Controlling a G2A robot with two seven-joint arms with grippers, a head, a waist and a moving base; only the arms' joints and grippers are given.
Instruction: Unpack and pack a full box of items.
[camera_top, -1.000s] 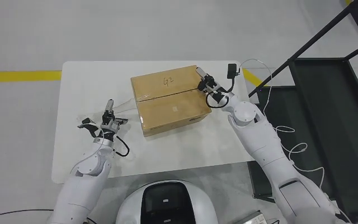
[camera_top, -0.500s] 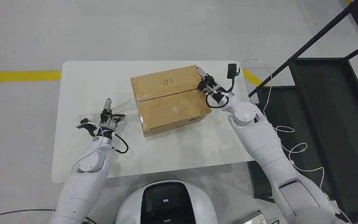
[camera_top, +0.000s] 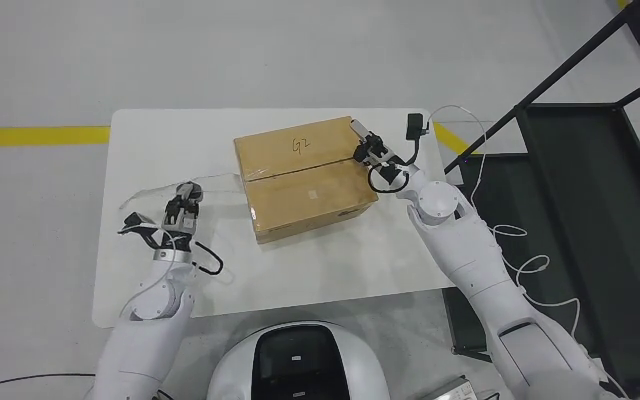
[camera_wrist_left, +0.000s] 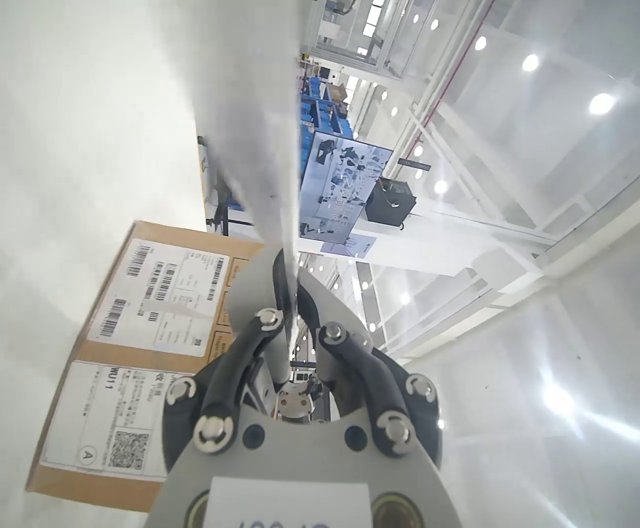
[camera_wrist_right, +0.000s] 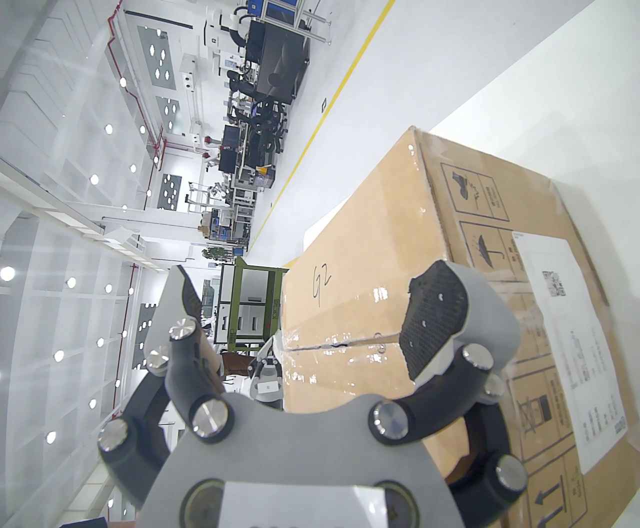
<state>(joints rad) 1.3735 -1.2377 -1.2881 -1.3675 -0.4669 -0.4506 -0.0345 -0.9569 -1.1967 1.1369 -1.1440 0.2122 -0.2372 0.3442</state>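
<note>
– Cardboard box (camera_top: 300, 185); where does it sit, and is it open?
– On the white table (camera_top: 150, 140), toward the far edge and right of the middle; its flaps are shut along a seam on top, so whatever is inside is hidden.
– And the two arms?
– The left gripper (camera_wrist_left: 287, 285) hangs over the left half of the table, well apart from the box, clenched on a strip of clear tape (camera_wrist_left: 250, 125); from above, the tape shows as a thin line running from the fingers toward the box's left end. The right gripper (camera_wrist_right: 310, 285) is at the box's right end, spread wide with nothing between its jaws; one pad (camera_wrist_right: 435, 320) lies at the top edge, though I cannot tell whether it touches.
– How will these things handle?
– The tape is probably light, limp and sticky; it may cling to the fingers, so pinch it near an end. The box looks stiff and, if full, would be heavy; its taped patches look glossy and may be slippery; steady it from the ends or press on the top; take each flap by its free edge at the seam.
</note>
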